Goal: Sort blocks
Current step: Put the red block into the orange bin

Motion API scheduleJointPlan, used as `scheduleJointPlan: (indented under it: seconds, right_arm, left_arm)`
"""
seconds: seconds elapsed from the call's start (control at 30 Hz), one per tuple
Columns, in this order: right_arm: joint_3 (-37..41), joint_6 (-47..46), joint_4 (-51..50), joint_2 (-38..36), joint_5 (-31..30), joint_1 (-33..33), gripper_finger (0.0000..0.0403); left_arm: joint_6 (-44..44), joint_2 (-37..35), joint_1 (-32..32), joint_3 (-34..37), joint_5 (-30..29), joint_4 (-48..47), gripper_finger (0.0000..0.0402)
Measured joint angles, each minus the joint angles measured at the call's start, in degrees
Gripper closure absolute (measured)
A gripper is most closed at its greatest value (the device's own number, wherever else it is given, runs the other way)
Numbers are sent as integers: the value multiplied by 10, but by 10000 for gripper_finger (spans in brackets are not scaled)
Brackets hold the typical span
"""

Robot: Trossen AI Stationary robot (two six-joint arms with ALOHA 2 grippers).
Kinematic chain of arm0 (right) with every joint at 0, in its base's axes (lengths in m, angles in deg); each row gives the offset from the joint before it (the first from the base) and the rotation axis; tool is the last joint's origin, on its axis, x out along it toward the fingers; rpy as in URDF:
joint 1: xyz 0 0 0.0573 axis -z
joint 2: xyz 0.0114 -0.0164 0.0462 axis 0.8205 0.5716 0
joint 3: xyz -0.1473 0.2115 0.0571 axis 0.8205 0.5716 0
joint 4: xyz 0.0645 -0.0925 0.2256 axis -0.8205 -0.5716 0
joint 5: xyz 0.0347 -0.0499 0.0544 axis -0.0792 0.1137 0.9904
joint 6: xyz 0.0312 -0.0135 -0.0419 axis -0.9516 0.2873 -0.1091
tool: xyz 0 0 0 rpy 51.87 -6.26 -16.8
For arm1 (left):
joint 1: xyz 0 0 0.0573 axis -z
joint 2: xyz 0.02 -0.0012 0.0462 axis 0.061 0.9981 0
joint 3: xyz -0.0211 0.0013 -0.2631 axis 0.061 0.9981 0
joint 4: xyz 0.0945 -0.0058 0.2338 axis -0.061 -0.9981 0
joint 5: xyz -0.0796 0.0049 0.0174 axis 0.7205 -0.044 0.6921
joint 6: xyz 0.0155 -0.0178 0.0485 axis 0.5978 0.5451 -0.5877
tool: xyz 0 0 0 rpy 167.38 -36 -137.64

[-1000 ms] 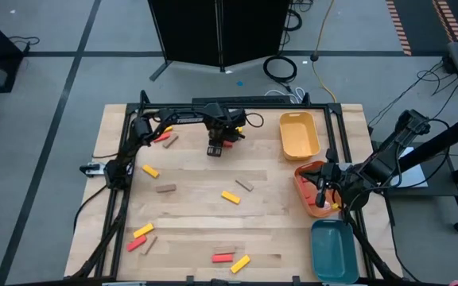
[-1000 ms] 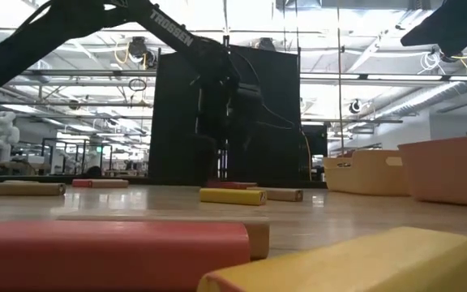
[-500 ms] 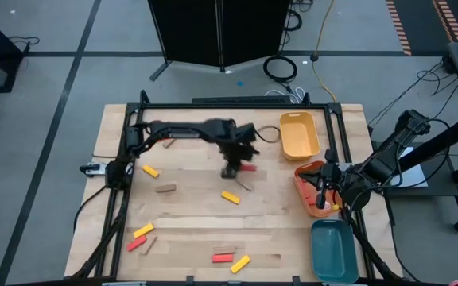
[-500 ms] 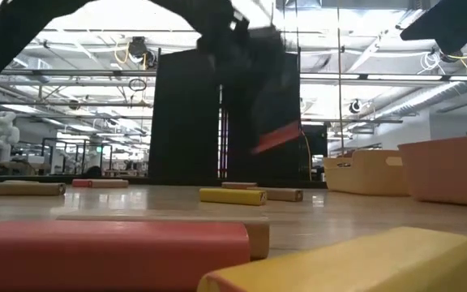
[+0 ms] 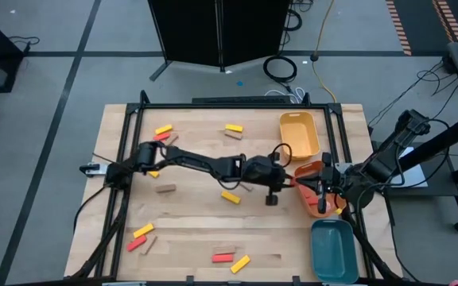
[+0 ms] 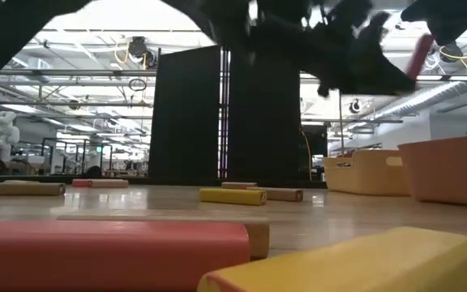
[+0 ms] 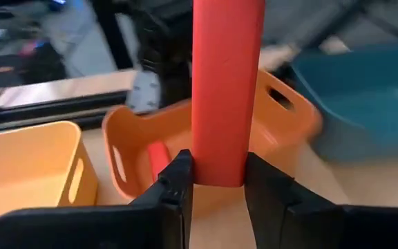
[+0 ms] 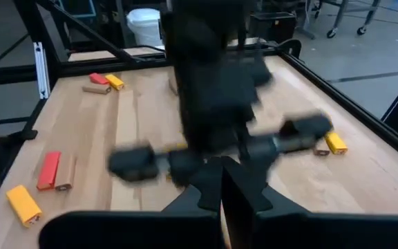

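- My left gripper (image 7: pixel 216 181) reaches across the table (image 5: pixel 189 214) to its right-hand side; its fingers (image 7: pixel 173 187) are clamped on one end of a red block (image 7: pixel 226 83), which stands upright between them.
- The held red block hangs in the air just beside the orange tray (image 7: pixel 292 117), on that tray's table-facing side; in the low view it shows high above the table surface.
- Inside the orange tray lies another red piece (image 7: pixel 159 158).
- The yellow tray (image 5: pixel 299 133) sits behind the orange one and the teal tray (image 5: pixel 332 248) in front of it, all three in a row along the right edge.
- My right gripper (image 8: pixel 221 181) waits above the orange tray, its fingers pressed together with nothing between them.
- The other blocks lie scattered over the table: a yellow block (image 5: pixel 230 197) near the middle, a tan block (image 5: pixel 164 189) to its left, a red block and yellow one (image 5: pixel 239 263) at the front edge, and a yellow block (image 5: pixel 234 127) at the back.
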State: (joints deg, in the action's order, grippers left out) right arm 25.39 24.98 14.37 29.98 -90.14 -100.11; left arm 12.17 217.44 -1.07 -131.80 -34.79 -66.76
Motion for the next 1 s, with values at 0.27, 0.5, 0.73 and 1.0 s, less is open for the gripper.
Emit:
scheduleJointPlan:
  seconds: [0.27,0.5,0.73,1.0]
  right_arm:
    - [0,7,-5,-1,13,0,403]
    - [0,28,2,-1,10,8,403]
    - [0,40,2,-2,10,11,403]
    - [0,40,1,-2,12,11,403]
  left_arm:
    - [95,98,-5,-76,-3,96,313]
    - [117,183,-6,-195,5,47,313]
    - [108,202,-8,-221,3,33,312]
    - [72,202,-8,-221,-12,34,252]
